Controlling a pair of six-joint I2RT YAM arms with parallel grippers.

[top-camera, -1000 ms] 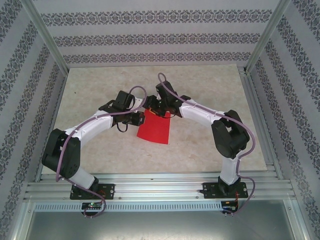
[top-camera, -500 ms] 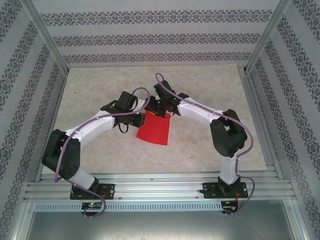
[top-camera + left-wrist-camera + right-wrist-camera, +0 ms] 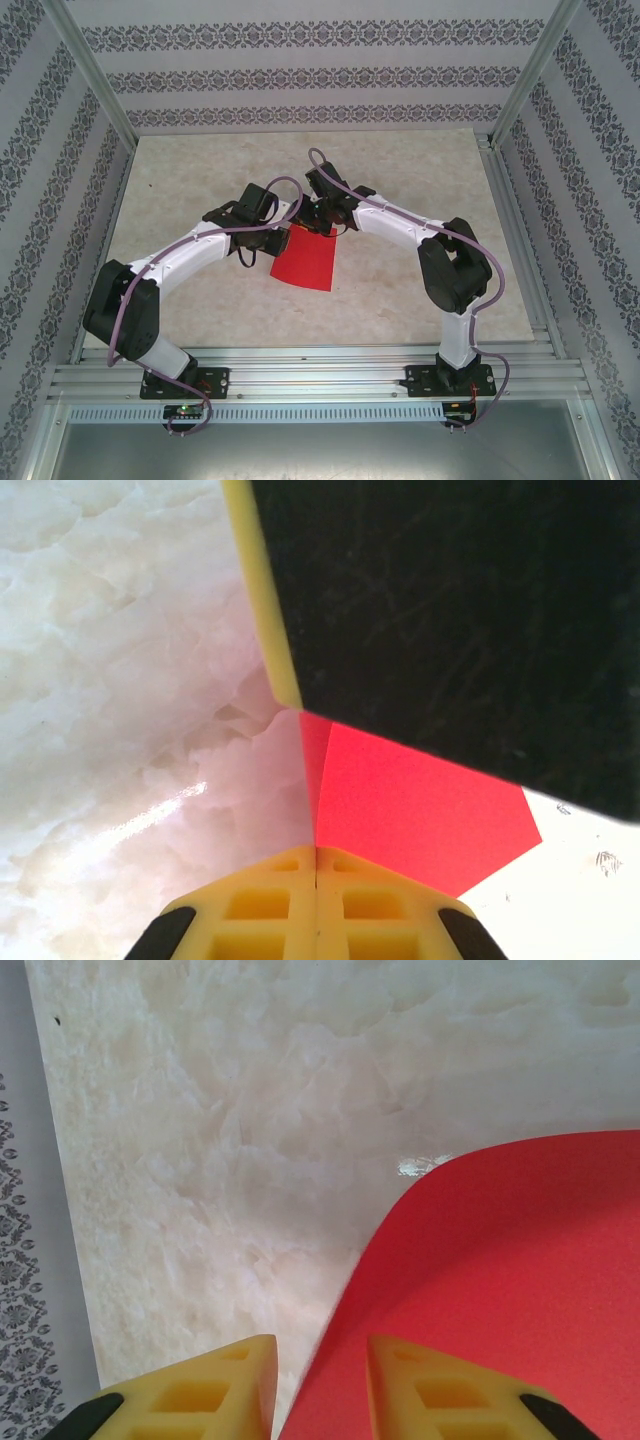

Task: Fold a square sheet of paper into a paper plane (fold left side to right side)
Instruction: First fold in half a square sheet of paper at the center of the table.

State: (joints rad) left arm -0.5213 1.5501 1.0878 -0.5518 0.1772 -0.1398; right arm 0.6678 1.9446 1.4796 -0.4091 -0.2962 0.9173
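Left wrist: left gripper [image 3: 316, 865] fingers pressed together at bottom edge, pinching red paper [image 3: 410, 810] corner. Right wrist: right gripper [image 3: 320, 1348] fingers spread, paper edge between them. Top external: paper at centre of table [image 3: 420, 180], both grippers at its far edge.

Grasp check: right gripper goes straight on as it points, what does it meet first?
Probably the curled edge of the bright red paper sheet, now inside the right gripper; then pale marbled tabletop.
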